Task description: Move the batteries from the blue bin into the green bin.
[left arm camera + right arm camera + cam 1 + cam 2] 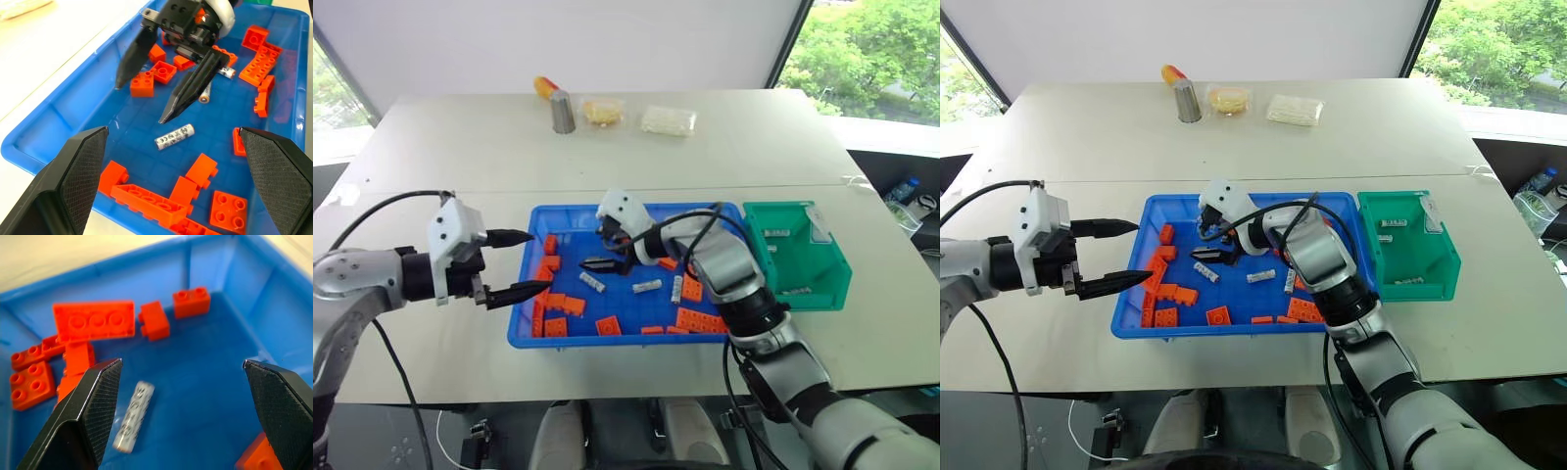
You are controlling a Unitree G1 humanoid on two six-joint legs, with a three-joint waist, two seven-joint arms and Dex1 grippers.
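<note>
Right wrist view: battery (133, 416) lies between the open tool's (183, 418) fingers.

Robot test room, plain white table (607, 147), sorting bins, large windows onto trees (862, 44)

A pale table (607, 147) is being lit by daylight coming through windows (871, 49) at both far corners, where green trees (1489, 39) are being seen, while a plain white wall (587, 39) is standing behind the table.

pale table (460, 147), blue bin (524, 333), green bin (832, 284)
</note>
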